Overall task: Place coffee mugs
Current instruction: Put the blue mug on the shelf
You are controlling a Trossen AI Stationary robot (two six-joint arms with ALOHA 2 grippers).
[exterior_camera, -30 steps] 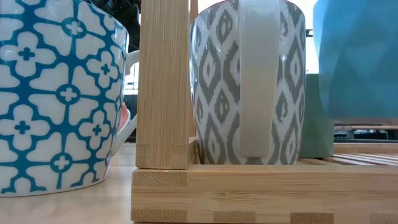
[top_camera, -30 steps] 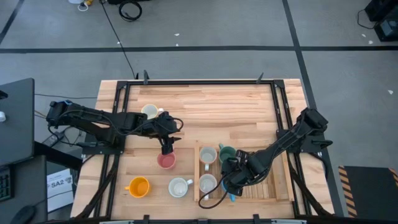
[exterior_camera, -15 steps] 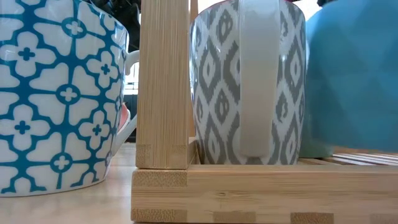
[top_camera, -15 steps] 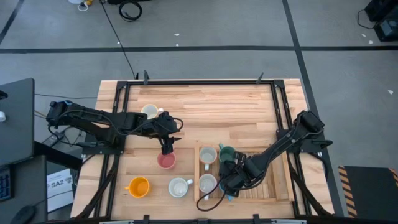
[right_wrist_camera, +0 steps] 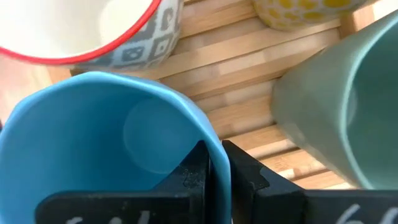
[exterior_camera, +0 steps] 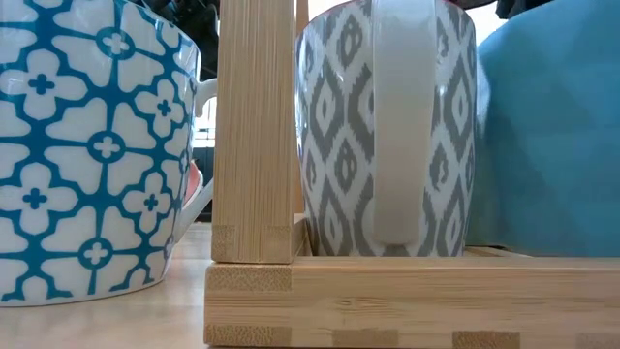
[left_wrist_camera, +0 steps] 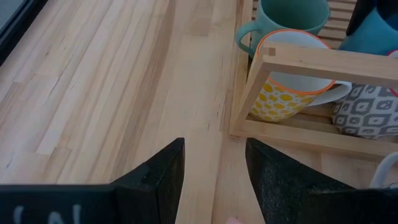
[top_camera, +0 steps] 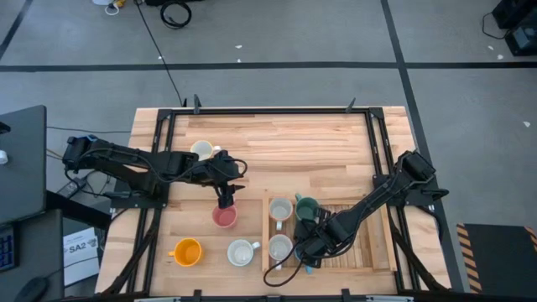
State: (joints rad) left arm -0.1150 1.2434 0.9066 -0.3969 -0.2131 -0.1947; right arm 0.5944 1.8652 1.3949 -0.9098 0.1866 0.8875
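A: Blue mug (right_wrist_camera: 106,137) — plain glossy blue, smooth empty inside, rim pinched between the right gripper (right_wrist_camera: 214,168) fingers, one inside the wall and one outside. Sits low in the wooden rack (top_camera: 369,252), front row, just beside the grey-patterned mug (exterior_camera: 387,126) with the red rim.

B: And around it?

A: Tight. Green mug (right_wrist_camera: 348,106) close on one side, grey-patterned mug near on the other, slats of the rack below. Yellow-dotted mug (left_wrist_camera: 292,87) with an orange rim in the back row, behind the rack's corner post.

B: Left side?

A: Left gripper (top_camera: 225,200) above the pink mug (top_camera: 224,217), fingers spread, holding nothing. Plenty of bare table (top_camera: 285,143) behind it.

B: Loose mugs?

A: Orange mug (top_camera: 186,251) near the front edge, white mug with blue flowers (exterior_camera: 87,145) just beside the rack, another white mug (top_camera: 201,150) farther back under the left arm. All well apart from one another.
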